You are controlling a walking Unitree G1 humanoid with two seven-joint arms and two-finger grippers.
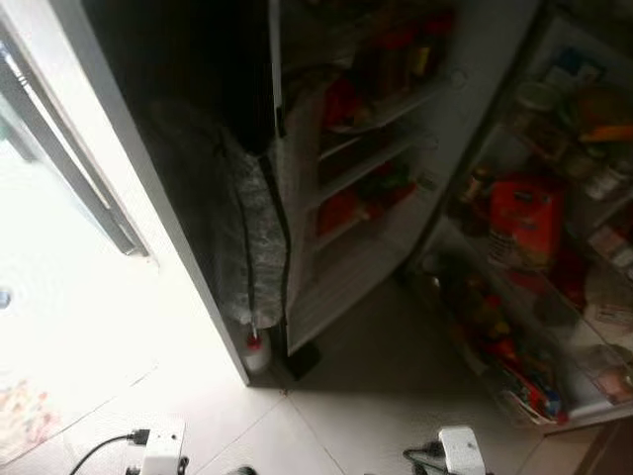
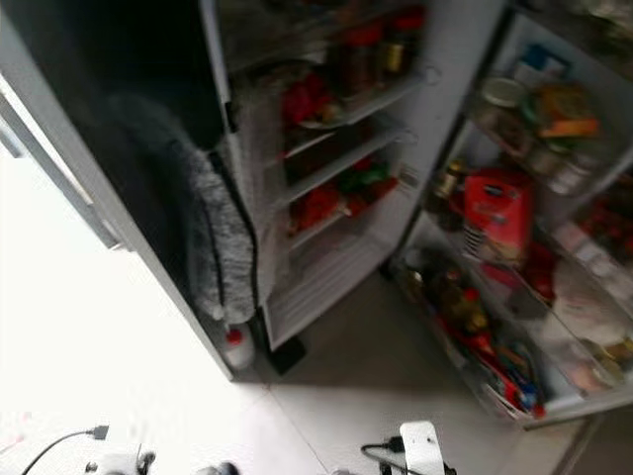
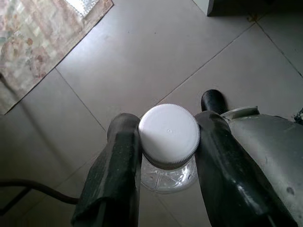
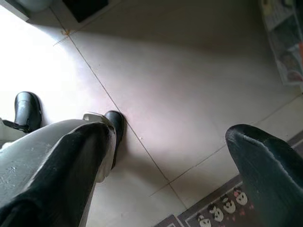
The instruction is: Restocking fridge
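My left gripper [image 3: 168, 128] is shut on a clear plastic bottle with a white screw cap [image 3: 169, 134], held low over the tiled floor. My right gripper [image 4: 168, 135] hangs open above the floor with nothing between its fingers [image 4: 71, 156]. Ahead stands the open fridge [image 1: 376, 119], its shelves stocked with red and green packs and jars. Its open door [image 1: 554, 257] on the right carries bins of bottles, jars and a red carton [image 1: 524, 218]. Both wrists [image 1: 163, 445] sit at the bottom edge of the eye views, well short of the fridge.
A grey cloth [image 1: 252, 228] hangs at the fridge's left side, with a small red-capped bottle [image 1: 255, 348] on the floor below it. Bright light floods the left. A patterned rug [image 3: 33, 42] lies on the tiles [image 4: 180, 80]; my black feet [image 4: 116, 125] stand beneath.
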